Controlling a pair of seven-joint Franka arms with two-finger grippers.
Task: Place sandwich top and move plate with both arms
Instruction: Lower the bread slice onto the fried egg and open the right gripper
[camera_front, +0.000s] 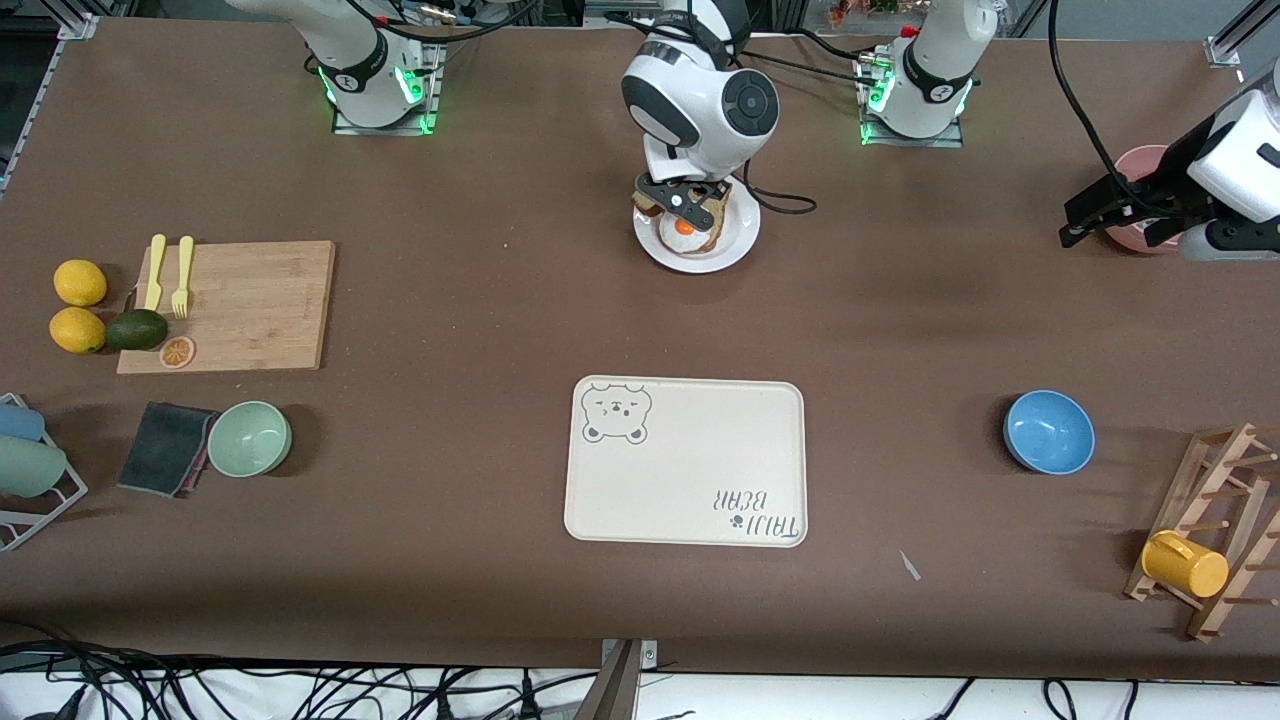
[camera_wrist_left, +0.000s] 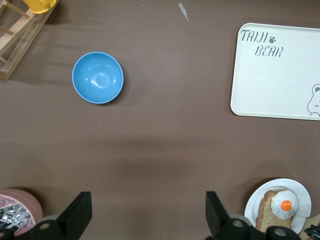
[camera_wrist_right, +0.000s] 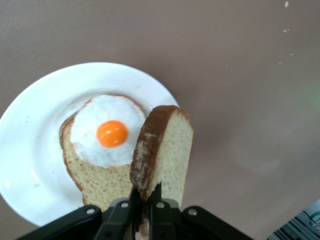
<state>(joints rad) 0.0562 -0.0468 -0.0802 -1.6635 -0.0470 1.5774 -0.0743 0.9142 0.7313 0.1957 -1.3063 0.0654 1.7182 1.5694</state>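
Holding the sandwich top (camera_wrist_right: 162, 150) over the plate (camera_wrist_right: 30, 165), I judge the job is roughly at its first third: the slice is lifted and brought in, but it is not yet laid down, and the plate has not been carried anywhere. The plate sits on the table between the two arm bases, farther from the front camera than the cream tray (camera_front: 686, 462). On it lies the narrower bread slice (camera_wrist_right: 97, 182) with a fried egg (camera_wrist_right: 107, 131) on top (yolk up, nothing covering it yet).

My right gripper (camera_wrist_right: 148, 200) is clenched tight on the sandwich top, pinching it at one edge so the slice stands on end, crust turned toward the egg. It hangs just above the plate's rim, not flat over the egg, so I reckon it needs tipping level and centring before I let go.

My left gripper (camera_wrist_left: 148, 215) hangs over bare table toward the left arm's end, near a pink bowl (camera_front: 1140, 165), with its fingers spread wide and nothing between them; that arm waits. A blue bowl (camera_wrist_left: 98, 77) lies nearer the front camera.

What remains, as I see it: lay the slice on the egg, then bring both grippers to the plate and move it together.
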